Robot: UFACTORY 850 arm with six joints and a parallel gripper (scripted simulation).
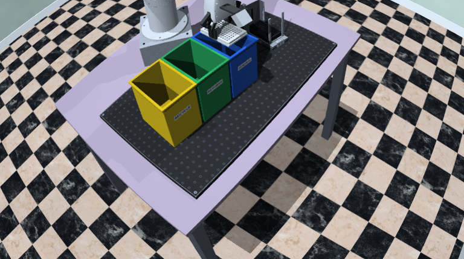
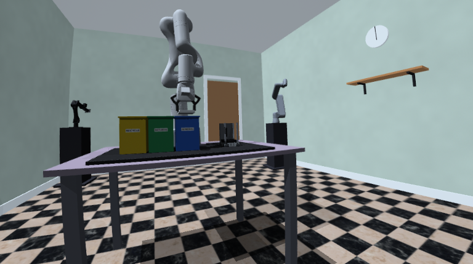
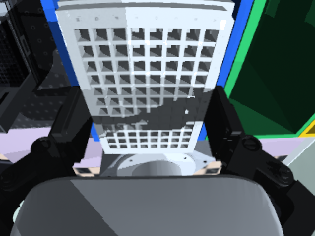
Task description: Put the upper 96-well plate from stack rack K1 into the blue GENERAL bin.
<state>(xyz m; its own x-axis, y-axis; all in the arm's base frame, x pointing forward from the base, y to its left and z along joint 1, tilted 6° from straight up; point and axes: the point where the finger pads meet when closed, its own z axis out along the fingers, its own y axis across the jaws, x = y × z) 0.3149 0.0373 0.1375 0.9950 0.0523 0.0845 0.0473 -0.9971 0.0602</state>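
Plate (image 1: 228, 32) hung in the jaws of the gripper (image 1: 214, 29), which stood wide but clamped on its two long sides, so the plate's long axis ran straight out ahead of the wrist. Taking the blue bin (image 1: 243, 66) as the landmark: the plate sat over the bin's mouth at the end nearest the arm, wells up and roughly level, its far end reaching toward the middle of the opening. In the wrist view the plate (image 3: 146, 66) covered most of the blue interior beneath it, with blue rim showing at both long sides. My judgement is that letting go from here would drop it inside, though easing a little further out over the mouth would centre it better.

The green bin (image 1: 214, 90) stood touching the blue bin's side, with the yellow bin (image 1: 177, 116) beyond that. Rack K1 (image 1: 277, 40) stood on the blue bin's other side, near but apart, with a dark plate (image 1: 260, 29) low in it.

From the exterior view the plate itself showed edge-on as a pale strip above the blue bin's rim, between the gripper's fingers. Signs on the bins were too small to read. How high the plate hung above the rim could not be told.
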